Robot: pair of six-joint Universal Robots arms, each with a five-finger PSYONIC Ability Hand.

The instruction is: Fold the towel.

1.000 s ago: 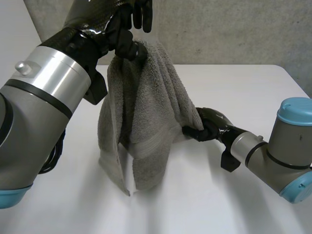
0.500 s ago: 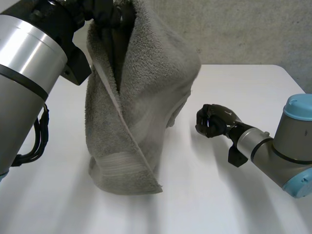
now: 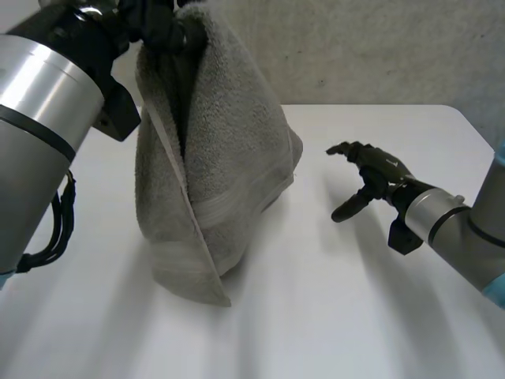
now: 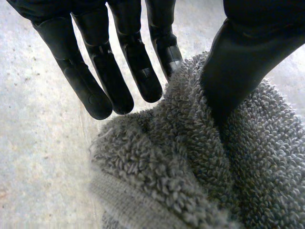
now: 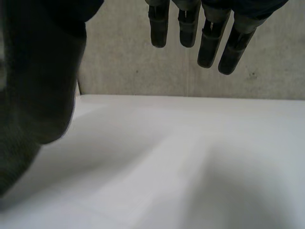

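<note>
My left hand [image 3: 162, 25] is at the upper left of the head view, raised off the counter [image 3: 355, 324] and clamped on the top of the grey towel [image 3: 225, 150]. In the left wrist view my thumb [image 4: 240, 67] digs into a bunched fold of the towel [image 4: 190, 171] and the nearest finger lies against its other side, while the other fingers [image 4: 93, 81] reach straight past it.

The towel hangs from that grip in a tall draped cone. Its lower corner hangs above the counter at lower centre, and a flat woven band crosses it just above the hem.

My right hand [image 3: 369, 172] is at centre right, low over the counter, fingers spread apart and holding nothing, clear of the towel. My right wrist view shows my straight fingers [image 5: 209, 43] above bare white counter [image 5: 190, 167].

Bare counter lies between the towel and my right hand and across the whole lower frame. The counter's far edge meets a speckled wall [image 3: 379, 47], and its rounded corner sits at the upper right.
</note>
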